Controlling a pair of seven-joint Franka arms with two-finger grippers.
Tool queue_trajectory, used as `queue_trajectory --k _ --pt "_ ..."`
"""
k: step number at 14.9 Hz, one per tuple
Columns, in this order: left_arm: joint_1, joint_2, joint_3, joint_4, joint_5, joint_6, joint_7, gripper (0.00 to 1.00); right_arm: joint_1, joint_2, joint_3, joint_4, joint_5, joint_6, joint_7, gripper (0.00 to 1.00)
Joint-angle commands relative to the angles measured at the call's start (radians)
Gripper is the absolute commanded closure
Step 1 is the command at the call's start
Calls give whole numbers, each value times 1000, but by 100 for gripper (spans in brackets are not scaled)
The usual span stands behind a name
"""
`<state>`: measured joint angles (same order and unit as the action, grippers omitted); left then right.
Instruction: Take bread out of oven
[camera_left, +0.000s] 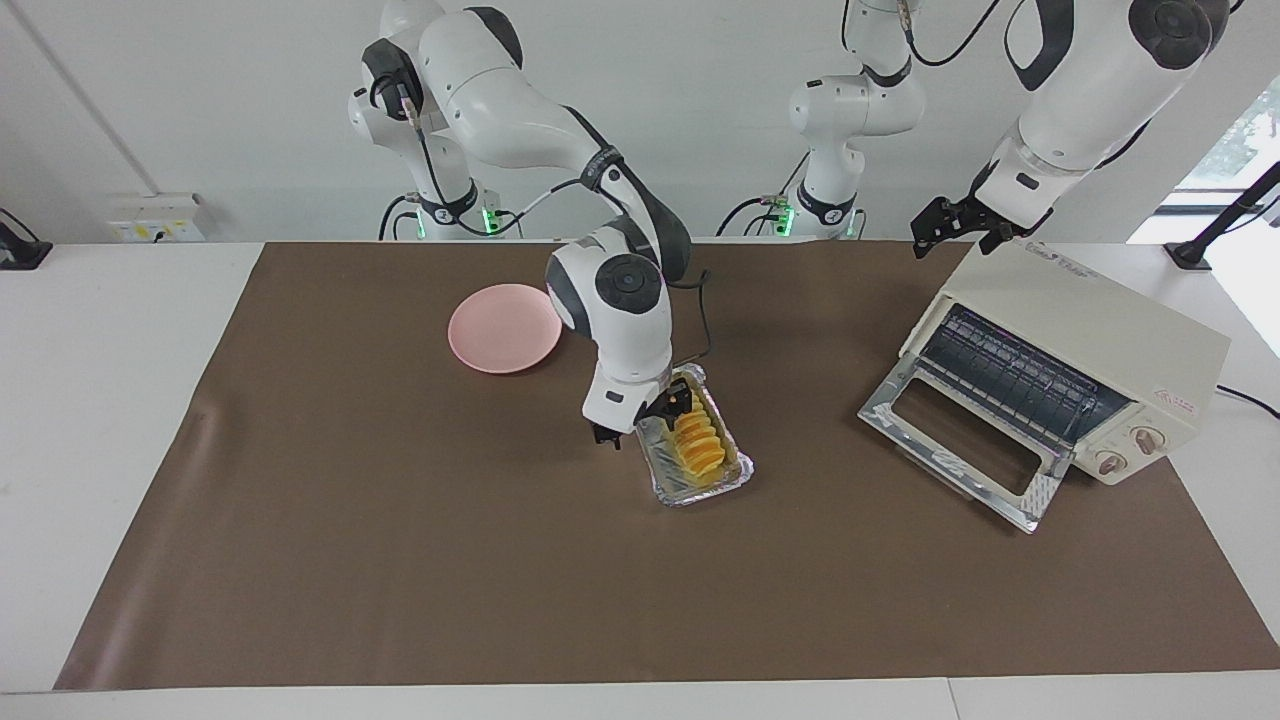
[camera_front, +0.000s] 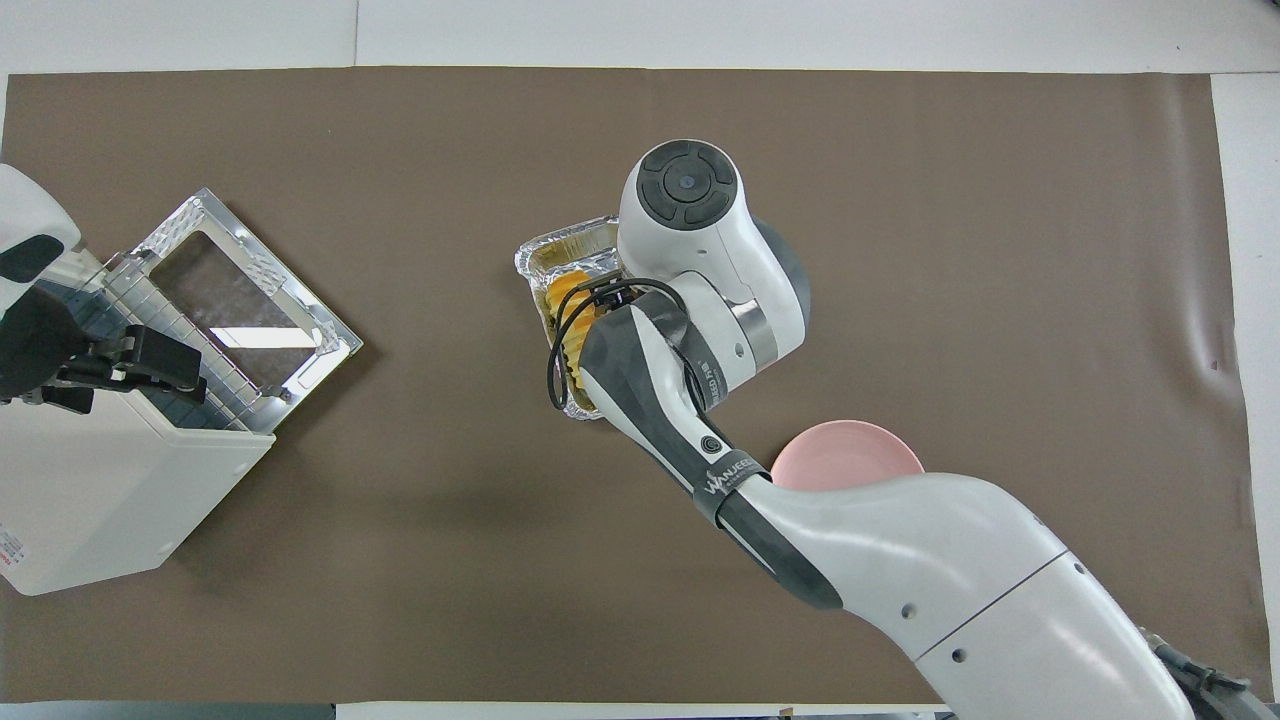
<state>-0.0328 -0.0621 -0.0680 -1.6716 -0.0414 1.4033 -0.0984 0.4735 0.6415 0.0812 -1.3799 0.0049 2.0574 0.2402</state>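
Brown matte mat (camera_left: 400, 560), ridged golden bread (camera_left: 697, 440) in crinkled foil tray (camera_left: 700, 490), right claw (camera_left: 640, 425) spread astride, left claw (camera_left: 955, 228) agape.

I'm looking into a robotics lab, not a kitchen. The white worktop (camera_left: 100, 400) is covered by a plain brown mat (camera_left: 400, 560), and several white robot arms (camera_left: 500, 90) are bolted along its edge by a bare white wall (camera_left: 200, 100), with black cables trailing and green status lights at their bases. A wall socket (camera_left: 155, 218) sits by one corner. The toaster oven (camera_left: 1080, 360) and pink plate (camera_left: 504, 328) read as test props.
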Motion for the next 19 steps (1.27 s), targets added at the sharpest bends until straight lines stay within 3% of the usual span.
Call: queue_trajectory --k 1,2,4,6,7,8,10,12,16,19 --pt "17 -33 -7 -26 -11 22 8 0 -1 -13 3 -74 15 94 1 19" --pt "19 -47 -7 -60 -11 52 8 0 -1 -14 3 -97 17 127 1 29" --pt "17 -58 -7 -74 -9 52 8 0 8 -20 3 -134 17 179 5 64" --pt "17 -58 -4 -73 -11 46 6 0 8 -23 3 -162 17 234 5 81" --pt "17 -58 -4 -71 -11 40 0 0 8 -23 3 -162 17 239 5 95" --pt "17 -58 -4 -66 -11 40 -1 0 8 -23 3 -162 15 239 2 100" --pt "19 -56 -3 -59 -11 46 -3 0 8 -23 3 -160 -2 243 -25 100" --pt "19 -56 -3 -57 -11 45 -3 0 -13 -29 2 -137 10 225 -166 100" --pt "19 -56 -3 -57 -11 46 -3 0 -94 -68 2 -134 17 159 -182 100" --pt "19 -56 -3 -57 -11 46 -3 0 -214 -83 3 -140 17 98 -203 100"
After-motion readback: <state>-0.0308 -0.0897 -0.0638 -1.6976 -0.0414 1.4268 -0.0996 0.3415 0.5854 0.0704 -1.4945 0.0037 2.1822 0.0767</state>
